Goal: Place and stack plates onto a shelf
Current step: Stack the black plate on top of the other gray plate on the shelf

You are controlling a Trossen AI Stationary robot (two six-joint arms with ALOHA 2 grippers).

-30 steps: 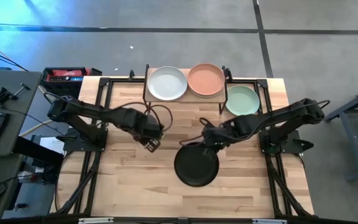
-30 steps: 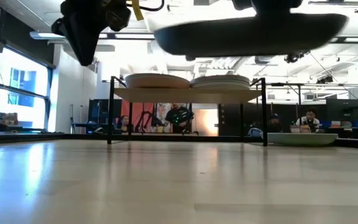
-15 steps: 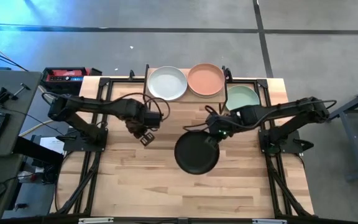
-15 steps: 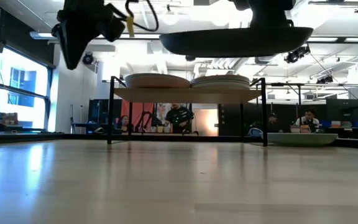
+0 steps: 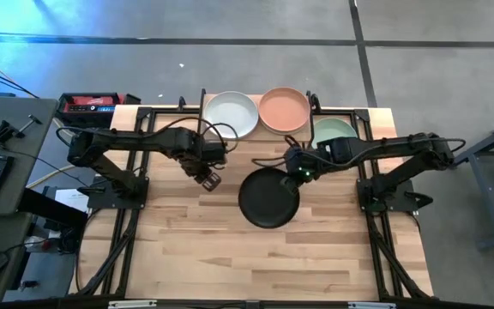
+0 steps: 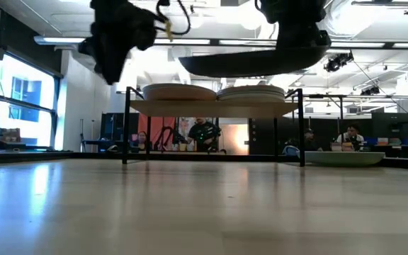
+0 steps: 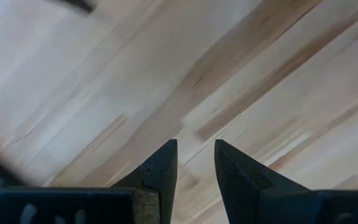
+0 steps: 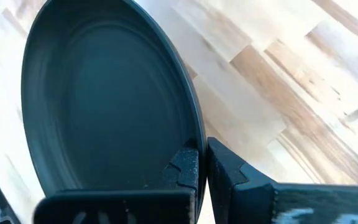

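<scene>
Black plate (image 5: 268,198) carried shelfward (rim clamped in right pincer (image 5: 299,174)); left pincer (image 5: 210,180) parted, empty.

Pale green plate (image 5: 334,136) – partly hidden by right arm.

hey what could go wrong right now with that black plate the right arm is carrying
The right gripper pinches the black plate only at its rim, in the air, so it might tilt or slip. The shelf already holds stacks; the plate could clip them. The left gripper, empty, hangs nearby.
</scene>
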